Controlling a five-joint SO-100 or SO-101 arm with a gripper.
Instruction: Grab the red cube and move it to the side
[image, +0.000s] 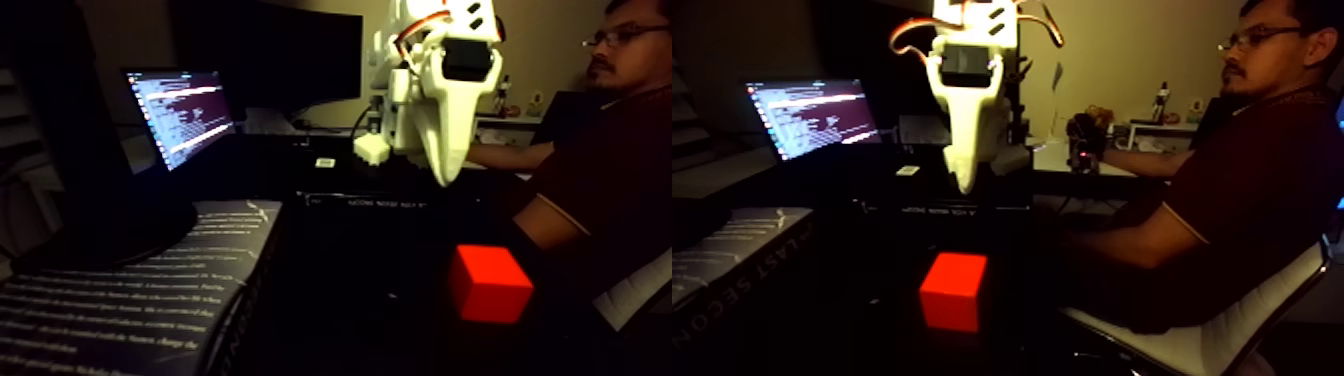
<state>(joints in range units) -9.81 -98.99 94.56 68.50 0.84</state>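
Note:
The picture holds two nearly equal views side by side. The red cube (490, 285) lies on a dark table surface, low in the left half, and appears again as the red cube (953, 290) in the right half. My white gripper (445, 180) hangs above the cube and points straight down, well clear of it. Its fingers taper to one tip with no gap showing and nothing between them. In the left half the tip is slightly left of the cube. In the right half it is almost straight above the cube.
A book with white print (150, 290) lies to the left of the cube. A lit laptop screen (185, 110) stands behind. A person (600, 170) sits close on the right on a white chair, forearm reaching toward the arm's base. The scene is very dark.

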